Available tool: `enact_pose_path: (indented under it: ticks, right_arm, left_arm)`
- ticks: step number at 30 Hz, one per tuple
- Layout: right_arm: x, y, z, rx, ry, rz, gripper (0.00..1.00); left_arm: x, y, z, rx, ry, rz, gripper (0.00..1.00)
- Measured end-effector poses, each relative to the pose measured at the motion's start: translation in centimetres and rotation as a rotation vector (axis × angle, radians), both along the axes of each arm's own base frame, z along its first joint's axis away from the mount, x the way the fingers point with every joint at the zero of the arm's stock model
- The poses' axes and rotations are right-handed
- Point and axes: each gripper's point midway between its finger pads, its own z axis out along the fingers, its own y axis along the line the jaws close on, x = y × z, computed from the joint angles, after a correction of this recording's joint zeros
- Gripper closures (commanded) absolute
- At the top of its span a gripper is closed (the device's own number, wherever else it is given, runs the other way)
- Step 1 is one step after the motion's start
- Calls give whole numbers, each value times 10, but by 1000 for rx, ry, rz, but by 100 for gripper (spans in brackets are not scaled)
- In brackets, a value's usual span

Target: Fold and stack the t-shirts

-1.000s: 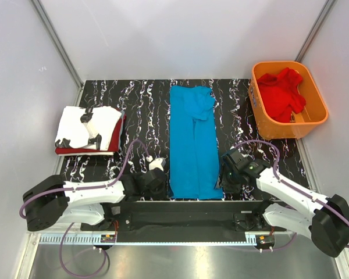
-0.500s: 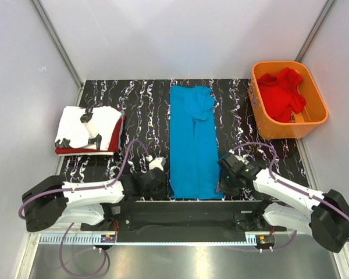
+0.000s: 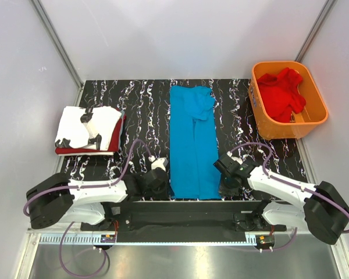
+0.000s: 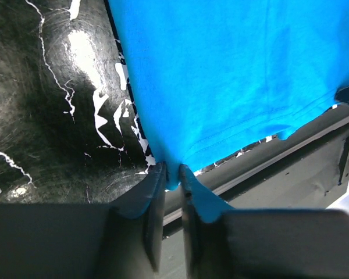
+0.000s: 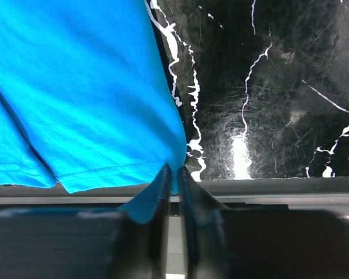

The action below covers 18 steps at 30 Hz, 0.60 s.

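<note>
T-shirts in three spots on the black marbled table (image 3: pixel 145 104). Far left: folded white t-shirt (image 3: pixel 84 125) with black marks, stacked on folded dark red t-shirt (image 3: pixel 117 138). Next, left gripper (image 4: pixel 171 170), clamped tight on the near left hem corner of the blue t-shirt (image 3: pixel 192 139), laid flat as a long strip at centre. Right gripper (image 5: pixel 173 170) pinched closed on its near right corner. Far right: brighter red t-shirt (image 3: pixel 279 93), crumpled inside the orange basket (image 3: pixel 291 129).

Both arms low, left hand (image 4: pixel 172 172), right hand (image 5: pixel 173 172), each pinching blue t-shirt (image 3: pixel 192 139) corner
</note>
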Motion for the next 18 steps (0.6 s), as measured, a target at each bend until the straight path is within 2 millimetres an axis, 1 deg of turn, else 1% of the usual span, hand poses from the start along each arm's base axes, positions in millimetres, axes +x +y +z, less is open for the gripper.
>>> enact_pose_path:
  ticks: [1,4,8,11,14,16,18]
  right_arm:
    - [0,0,0,1,0,4,100]
    - [-2,3,1,15,8,6,100]
    - [0,9,10,60,-10,12,100]
    - [6,18,27,113,-54,18,100]
    - [18,27,50,155,-110,25,100]
    - [28,32,64,170,-156,28,100]
    - [38,35,76,174,-202,26,100]
  left_arm:
    - [0,0,-1,1,3,0,93]
    - [-1,0,-1,3,3,-4,100]
    - [-2,4,0,15,1,-5,100]
    - [-1,7,5,25,-8,-4,100]
    - [4,5,19,23,-27,-6,100]
    - [12,2,30,13,-44,-2,100]
    - [27,2,42,5,-68,20,100]
